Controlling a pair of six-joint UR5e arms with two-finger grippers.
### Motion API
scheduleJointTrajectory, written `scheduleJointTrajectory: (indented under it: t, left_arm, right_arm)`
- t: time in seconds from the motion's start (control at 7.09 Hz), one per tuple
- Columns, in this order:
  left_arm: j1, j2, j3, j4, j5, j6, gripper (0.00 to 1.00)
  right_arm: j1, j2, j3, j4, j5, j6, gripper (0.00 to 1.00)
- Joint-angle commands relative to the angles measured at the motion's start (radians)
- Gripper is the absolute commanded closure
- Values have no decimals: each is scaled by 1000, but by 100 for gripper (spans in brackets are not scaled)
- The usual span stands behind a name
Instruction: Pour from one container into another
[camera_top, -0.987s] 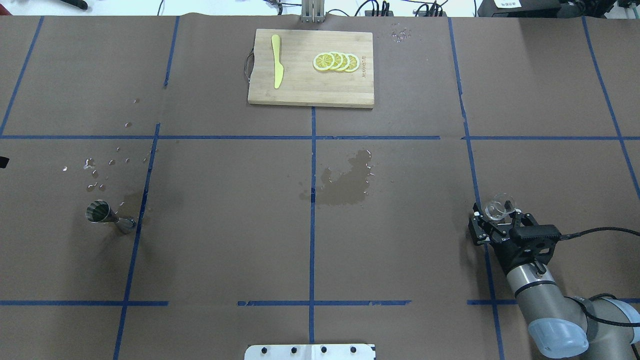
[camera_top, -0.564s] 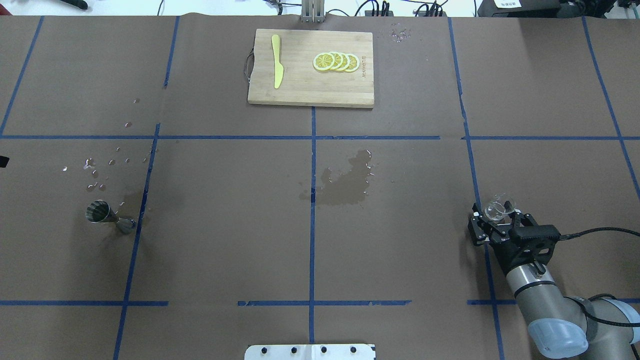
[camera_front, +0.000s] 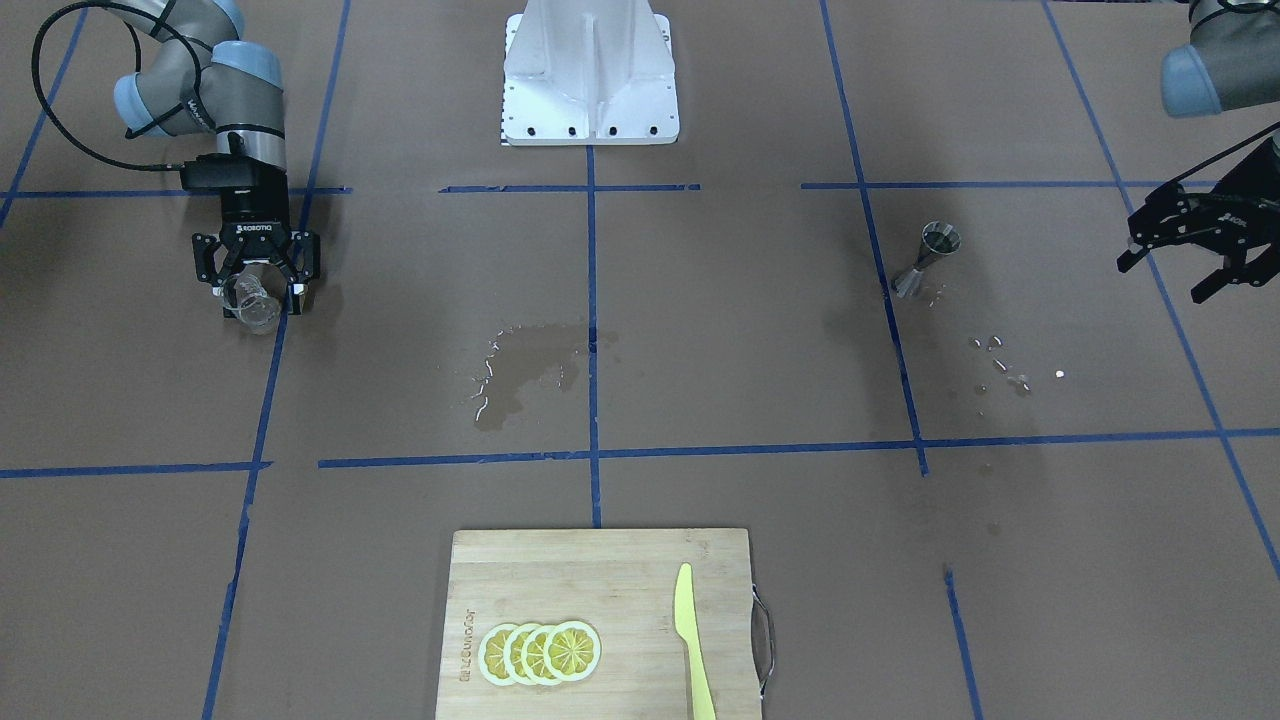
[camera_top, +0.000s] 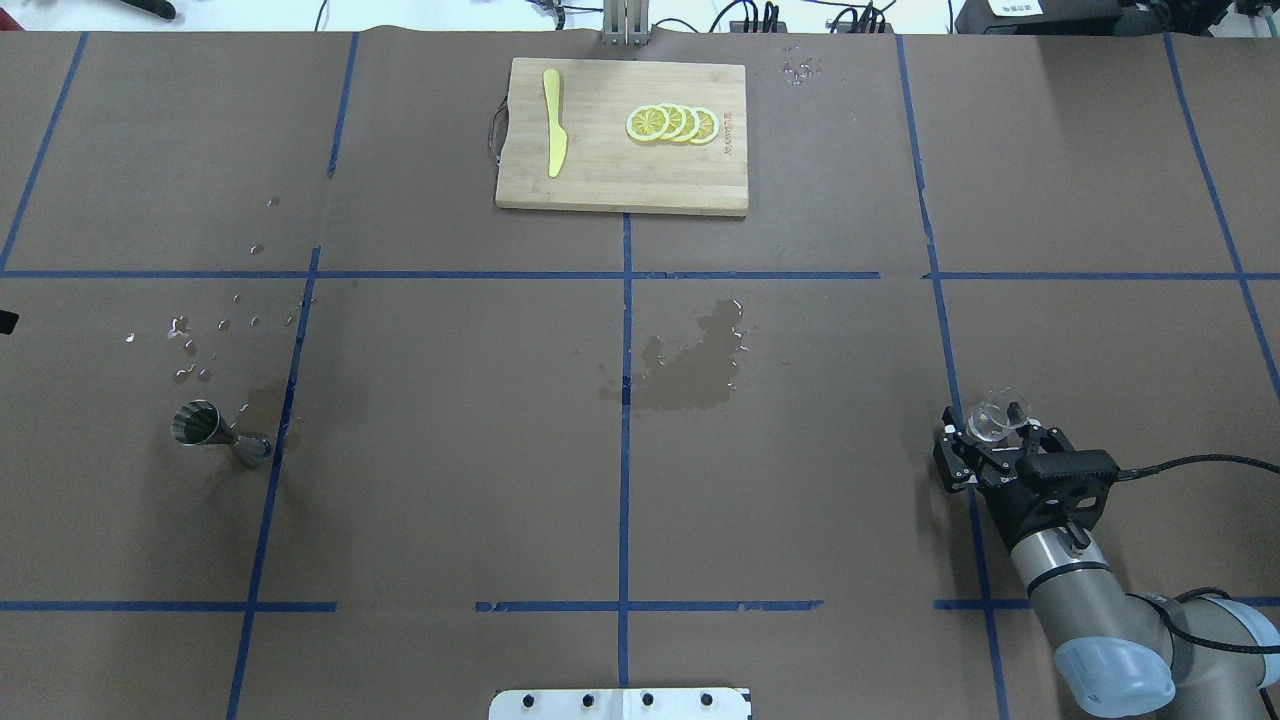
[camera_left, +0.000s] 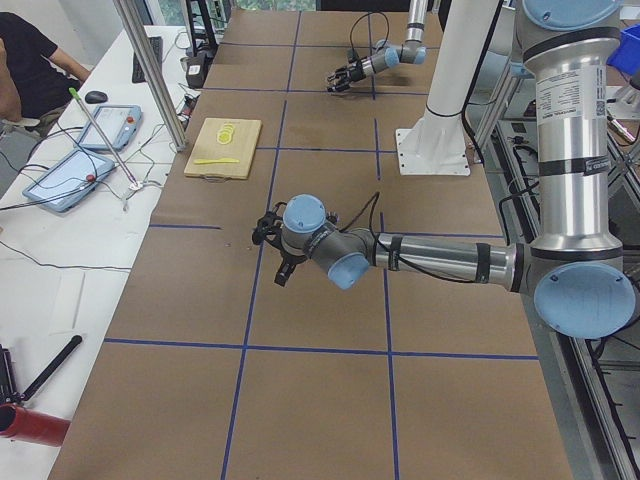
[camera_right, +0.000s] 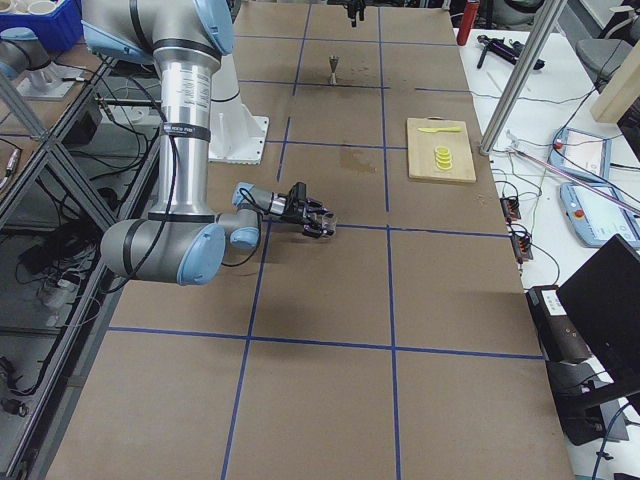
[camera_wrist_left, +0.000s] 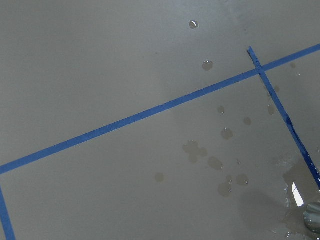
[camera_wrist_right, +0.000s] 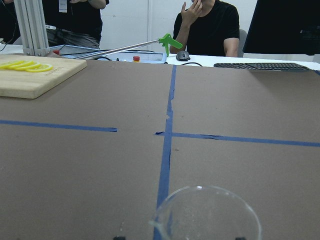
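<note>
The clear glass tumbler (camera_top: 990, 418) sits low over the table on the right, and my right gripper (camera_top: 992, 428) is shut on it from the side. The front view shows the same tumbler (camera_front: 252, 305) between the fingers of the right gripper (camera_front: 255, 290). Its rim (camera_wrist_right: 207, 210) fills the bottom of the right wrist view. The steel jigger (camera_top: 212, 428) stands upright on the far left beside a wet patch, also visible as the jigger (camera_front: 928, 258) in the front view. My left gripper (camera_front: 1165, 278) hangs open and empty, off to the jigger's side.
A wooden cutting board (camera_top: 620, 190) with lemon slices (camera_top: 672, 123) and a yellow knife (camera_top: 553, 122) lies at the far middle. A wet stain (camera_top: 690, 365) marks the centre. Water drops (camera_top: 200, 345) are scattered beyond the jigger. Operators sit past the far edge.
The right gripper with the tumbler has stayed where it was. The jigger and everything else have stayed in place.
</note>
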Motion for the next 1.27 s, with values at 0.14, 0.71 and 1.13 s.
scheduleJointTrajectory:
  t: [0.14, 0.71, 1.13]
  left_arm:
    - [0, 0, -6, 0, 0, 0, 0]
    - [0, 2, -11, 0, 2, 0, 0]
    - [0, 2, -13, 2, 2, -2, 0]
  right_arm:
    - [-5, 3, -56, 117, 3, -12, 15]
    - [-2, 5, -23, 122, 10, -21, 1]
    - [-2, -134, 133, 122, 146, -43, 1]
